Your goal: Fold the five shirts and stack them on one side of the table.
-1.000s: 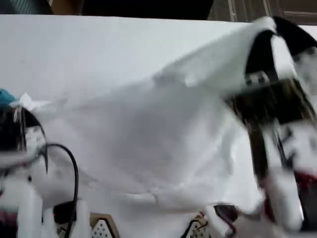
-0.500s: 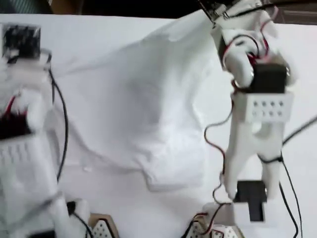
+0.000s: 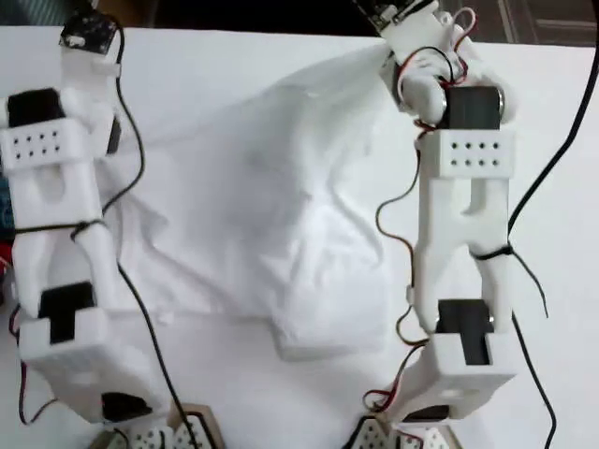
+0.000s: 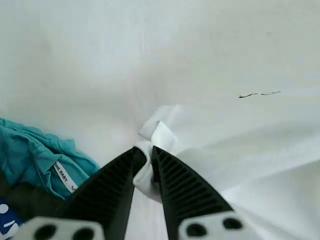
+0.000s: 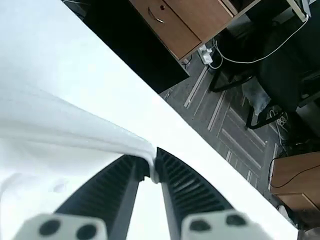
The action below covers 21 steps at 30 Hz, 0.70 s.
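Observation:
A white shirt (image 3: 262, 215) lies spread and rumpled across the middle of the white table (image 3: 234, 56), between the two arms. At the table's far left my left gripper (image 4: 146, 159) is shut on a bunched corner of the white shirt (image 4: 165, 140). At the far right my right gripper (image 5: 148, 165) is shut on another edge of the white shirt (image 5: 75, 130), held close to the table's far edge. A teal shirt (image 4: 40, 155) lies crumpled beside the left gripper.
Beyond the table's far edge are wooden drawers (image 5: 185, 22), cables and a dark chair (image 5: 280, 65) on the floor. Both arm bases (image 3: 75, 355) stand at the near edge, with wires (image 3: 393, 253) hanging alongside.
Both arms have swung from near the camera out to the far side of the table, carrying the white shirt's corners with them. The shirt now lies spread flatter on the table.

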Each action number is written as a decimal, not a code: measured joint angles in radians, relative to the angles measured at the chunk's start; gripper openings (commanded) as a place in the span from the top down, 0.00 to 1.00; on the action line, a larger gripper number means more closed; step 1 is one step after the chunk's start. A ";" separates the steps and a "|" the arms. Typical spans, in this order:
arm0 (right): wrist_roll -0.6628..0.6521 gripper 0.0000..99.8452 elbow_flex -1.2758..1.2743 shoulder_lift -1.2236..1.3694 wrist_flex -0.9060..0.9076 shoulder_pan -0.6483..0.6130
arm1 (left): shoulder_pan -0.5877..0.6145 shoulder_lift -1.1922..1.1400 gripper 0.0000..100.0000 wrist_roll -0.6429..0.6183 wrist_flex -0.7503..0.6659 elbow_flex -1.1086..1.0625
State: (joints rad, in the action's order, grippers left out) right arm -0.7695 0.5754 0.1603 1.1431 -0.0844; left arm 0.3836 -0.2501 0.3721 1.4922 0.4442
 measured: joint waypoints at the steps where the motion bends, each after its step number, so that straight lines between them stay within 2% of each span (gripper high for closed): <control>1: 0.000 0.98 0.000 0.000 0.012 0.000 | 0.000 -0.018 0.98 0.002 0.037 0.037; 6: 0.000 0.98 0.000 -0.023 0.087 0.000 | 0.000 -0.078 0.98 0.002 0.167 0.166; 14: 0.000 0.98 0.000 -0.031 0.087 0.000 | 0.000 -0.086 0.98 0.002 0.193 0.247; 21: 0.000 0.98 0.002 -0.091 0.186 0.002 | 0.000 -0.081 0.98 0.002 0.264 0.278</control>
State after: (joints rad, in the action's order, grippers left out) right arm -0.7695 0.5769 0.0698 1.3288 -0.0829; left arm 0.3836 -0.3314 0.3736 1.7561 0.7219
